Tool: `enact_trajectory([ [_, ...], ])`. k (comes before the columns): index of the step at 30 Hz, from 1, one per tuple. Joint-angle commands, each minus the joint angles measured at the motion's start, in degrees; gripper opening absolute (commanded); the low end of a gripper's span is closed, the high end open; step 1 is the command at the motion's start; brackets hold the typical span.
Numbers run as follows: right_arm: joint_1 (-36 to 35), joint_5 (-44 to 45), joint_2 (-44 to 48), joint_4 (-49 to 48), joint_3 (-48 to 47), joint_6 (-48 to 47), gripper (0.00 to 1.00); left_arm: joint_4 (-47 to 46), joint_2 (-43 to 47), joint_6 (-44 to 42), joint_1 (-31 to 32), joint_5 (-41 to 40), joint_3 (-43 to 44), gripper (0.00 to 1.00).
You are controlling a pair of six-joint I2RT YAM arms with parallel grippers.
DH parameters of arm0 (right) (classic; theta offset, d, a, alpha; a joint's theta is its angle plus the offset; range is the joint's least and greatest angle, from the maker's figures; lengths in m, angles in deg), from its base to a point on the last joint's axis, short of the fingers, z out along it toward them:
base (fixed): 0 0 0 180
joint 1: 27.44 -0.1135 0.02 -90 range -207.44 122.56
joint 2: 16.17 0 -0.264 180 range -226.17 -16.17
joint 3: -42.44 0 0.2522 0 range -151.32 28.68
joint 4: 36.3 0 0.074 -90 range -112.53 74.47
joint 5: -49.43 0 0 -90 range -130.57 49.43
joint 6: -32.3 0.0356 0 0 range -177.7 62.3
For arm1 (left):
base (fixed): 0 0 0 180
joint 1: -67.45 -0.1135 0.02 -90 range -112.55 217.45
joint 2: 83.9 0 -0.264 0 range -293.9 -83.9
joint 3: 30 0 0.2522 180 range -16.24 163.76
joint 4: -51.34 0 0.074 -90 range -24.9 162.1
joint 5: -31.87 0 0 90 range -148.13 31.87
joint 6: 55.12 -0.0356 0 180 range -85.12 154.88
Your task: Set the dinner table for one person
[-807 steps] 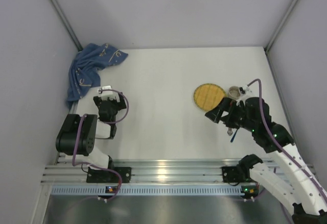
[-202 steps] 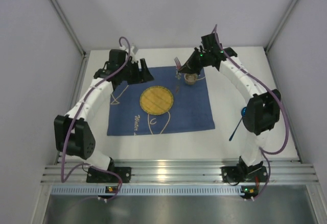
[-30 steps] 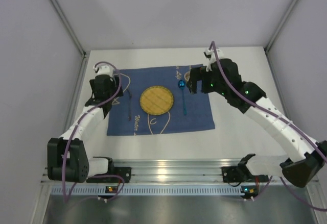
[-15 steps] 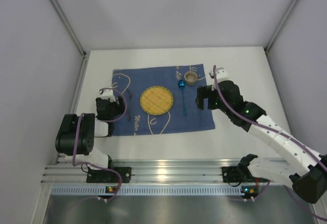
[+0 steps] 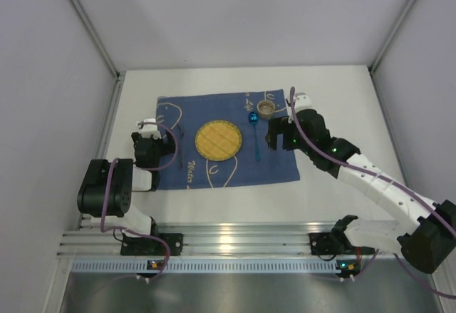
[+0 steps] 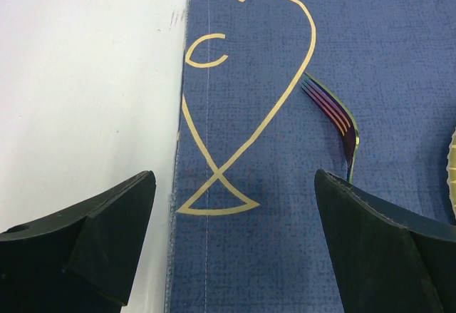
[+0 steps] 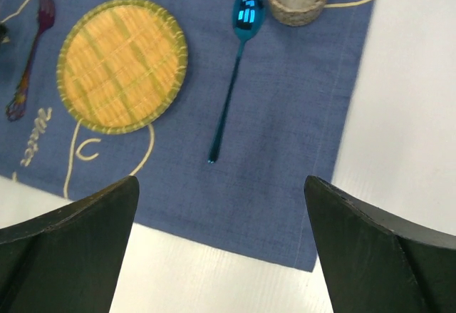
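With the blue mat (image 5: 278,163) spread mid dinner table (image 5: 342,99), left gripper (image 6: 231,185) and right gripper (image 7: 221,181) hang over it, fingers spread and empty, so a low pull toward the near edge could snag the cloth and skew the fork (image 6: 335,110) or spoon (image 7: 231,92).

You saw a navy mat (image 5: 249,174) with gold fish outlines, a yellow woven-look plate (image 5: 218,140), a shiny blue spoon (image 7: 229,88), an iridescent purple fork (image 6: 329,105) and a plain white dinner table (image 5: 342,99).

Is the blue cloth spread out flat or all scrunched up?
Spread out flat. The blue cloth lies smooth on the table with straight edges, and the yellow plate, spoon, fork and little cup sit on it.
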Motion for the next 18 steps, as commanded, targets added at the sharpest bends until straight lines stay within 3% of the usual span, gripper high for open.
enact_trajectory([
  [1,0.2,10.8,-0.3,-1.1,-3.2,3.4,1.0,-5.4,0.5,-0.3,0.1,0.1,-0.2,0.99],
  [2,0.7,16.5,-0.7,-0.5,-3.2,4.5,1.0,-5.4,0.6,-0.3,0.1,-0.1,-0.2,0.98],
  [6,7.4,20.0,-2.5,-0.4,-1.9,4.0,1.0,-5.4,0.5,-0.3,0.1,0.0,-0.2,0.99],
  [10,13.6,14.7,-5.7,2.4,0.3,8.0,1.0,-5.5,0.6,-0.3,0.1,0.0,-0.2,0.98],
  [18,13.6,2.4,-2.1,-0.9,4.4,7.1,1.0,-5.4,0.5,-0.3,0.1,-0.1,-0.2,0.99],
])
